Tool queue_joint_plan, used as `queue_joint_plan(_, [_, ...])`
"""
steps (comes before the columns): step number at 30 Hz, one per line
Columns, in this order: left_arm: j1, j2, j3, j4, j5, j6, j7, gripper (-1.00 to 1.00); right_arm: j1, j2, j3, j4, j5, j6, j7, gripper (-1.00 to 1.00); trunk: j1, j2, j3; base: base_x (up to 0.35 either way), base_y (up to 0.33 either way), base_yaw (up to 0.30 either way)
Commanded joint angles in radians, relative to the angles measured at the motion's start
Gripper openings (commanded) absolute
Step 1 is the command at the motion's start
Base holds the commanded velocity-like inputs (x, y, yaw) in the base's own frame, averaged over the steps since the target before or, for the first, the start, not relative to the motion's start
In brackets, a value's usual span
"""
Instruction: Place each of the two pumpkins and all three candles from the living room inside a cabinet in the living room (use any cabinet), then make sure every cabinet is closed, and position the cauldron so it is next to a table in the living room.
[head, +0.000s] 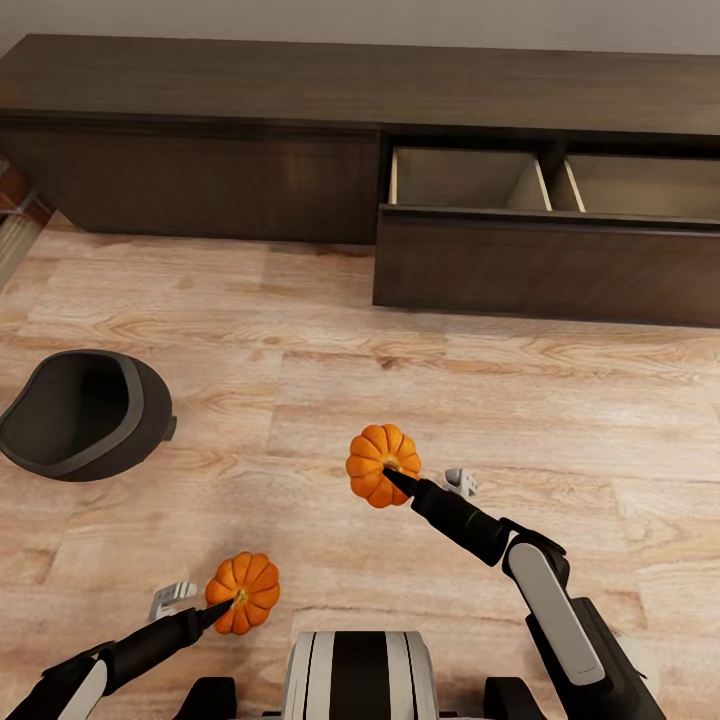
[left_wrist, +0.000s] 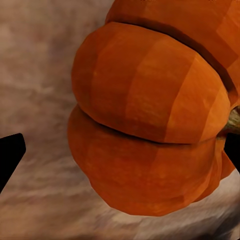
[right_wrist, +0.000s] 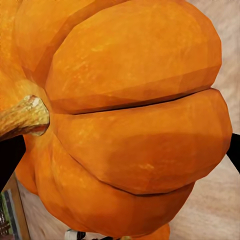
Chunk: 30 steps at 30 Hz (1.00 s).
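Two orange pumpkins hang over the wood floor. My right gripper (head: 390, 472) is shut on the farther pumpkin (head: 382, 463), its dark fingertips (right_wrist: 9, 155) at both sides of the ribbed body (right_wrist: 135, 125). The nearer pumpkin (head: 244, 592) sits in my left gripper (head: 234, 602), which is shut on it; up close its orange ribs (left_wrist: 150, 120) lie between black fingertips (left_wrist: 10, 155). The long dark brown cabinet (head: 200, 90) runs along the far wall, and its right drawer (head: 470, 180) stands pulled out with pale walls. The dark cauldron (head: 85, 415) stands upright on the floor at the left. Candles and table are out of view.
The pulled-out drawer front (head: 545, 268) juts into the floor ahead at the right. Open wood floor (head: 300, 340) lies between me and the cabinet. A brick-coloured edge (head: 15, 205) shows at the far left. My base (head: 360, 675) is at the bottom.
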Motion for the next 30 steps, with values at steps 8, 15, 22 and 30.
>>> queue_joint_plan(8, [0.0,0.001,0.001,0.0,0.008,0.01,-0.003,1.0,0.002,-0.008,-0.004,-0.002,-0.004,0.01,0.063,-1.0,0.0,0.0,0.0,0.0,0.0,0.0])
queue_joint_plan(15, [0.0,0.0,0.001,0.0,0.008,0.01,-0.003,1.0,0.015,-0.081,-0.018,-0.002,-0.006,0.012,0.315,-1.0,0.001,-0.001,-0.012,0.0,0.0,0.0])
queue_joint_plan(22, [0.0,0.0,0.001,0.0,0.008,0.01,-0.003,1.0,0.016,-0.085,-0.026,-0.001,-0.007,0.008,0.326,-1.0,0.001,-0.001,-0.012,0.0,0.0,0.0])
queue_joint_plan(30, [0.0,0.0,0.001,0.0,0.008,0.01,-0.003,-1.0,0.017,-0.08,-0.026,0.002,-0.006,0.005,0.321,-1.0,0.001,-0.001,-0.012,0.0,0.0,0.0])
